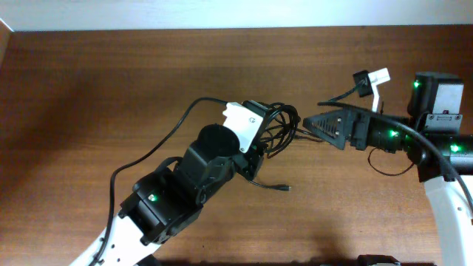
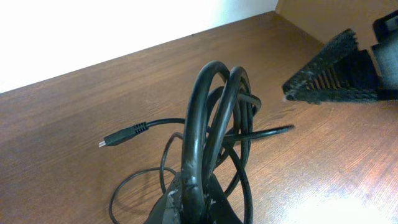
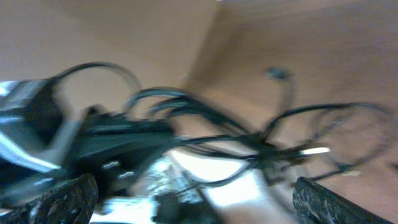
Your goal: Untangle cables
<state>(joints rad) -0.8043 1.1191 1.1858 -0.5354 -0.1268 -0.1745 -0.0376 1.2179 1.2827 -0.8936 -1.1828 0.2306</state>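
From overhead, find the cables [image 1: 279, 122] bunched at mid-surface [image 1: 111, 89], with one plug end [image 1: 284, 189] trailing free. At the left wrist, the left gripper [image 2: 193, 208] is clamped on a bundle of loops standing upright. At the right wrist, the right gripper [image 3: 199, 202] stands wide and empty, facing the blurred tangle. Treat separation as barely begun: the loops are interlaced and none lies apart.

Left arm [image 1: 174, 188] comes up from the bottom edge, angled toward the middle, wrist tipped down. Left gripper [image 2: 191, 205] is clamped tight on the cables [image 2: 211, 112]. Right arm [image 1: 432, 144] reaches in sideways from the right, and the right gripper [image 1: 321, 124] points at the left one, near it, jaws spread wide.
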